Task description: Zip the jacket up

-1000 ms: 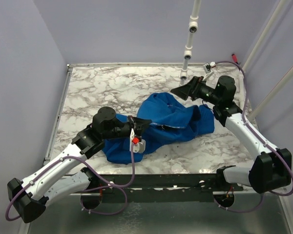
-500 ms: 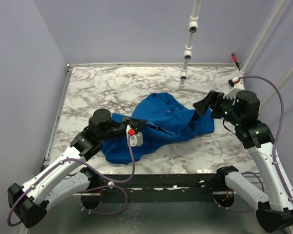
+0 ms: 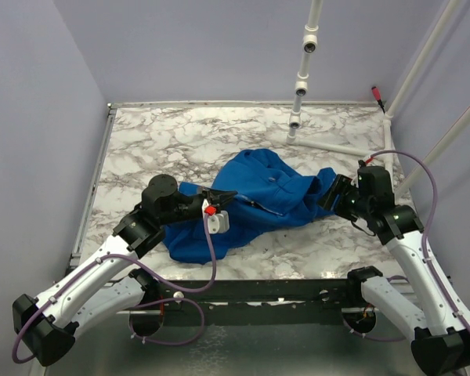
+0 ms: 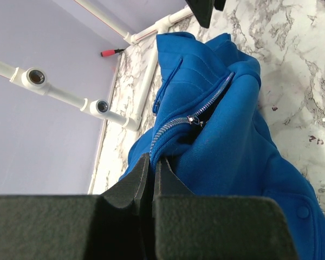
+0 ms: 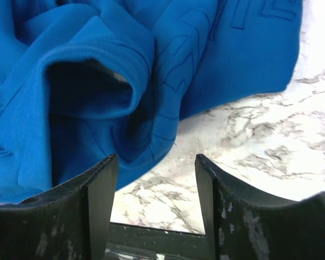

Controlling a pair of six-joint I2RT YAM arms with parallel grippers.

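The royal-blue jacket (image 3: 258, 196) lies crumpled on the marble table, its front partly zipped. In the left wrist view the zipper (image 4: 190, 119) runs up the jacket (image 4: 233, 135) with the metal slider midway along. My left gripper (image 3: 223, 197) is shut on the jacket's edge at the bottom end of the zipper, seen close up in the left wrist view (image 4: 151, 165). My right gripper (image 3: 329, 192) is open and empty, low by the jacket's right end. In the right wrist view (image 5: 156, 162) its fingers straddle bare marble beside a folded sleeve cuff (image 5: 97, 81).
A white pipe stand (image 3: 301, 78) rises at the back middle, with a white pipe (image 3: 337, 146) lying along the table behind the jacket. The table's front edge (image 5: 162, 238) shows at the bottom of the right wrist view. Pale lavender walls enclose the left and right sides.
My right arm has swung down and toward the front, from the back right to the jacket's right end. My left gripper has stayed shut on the zipper end.
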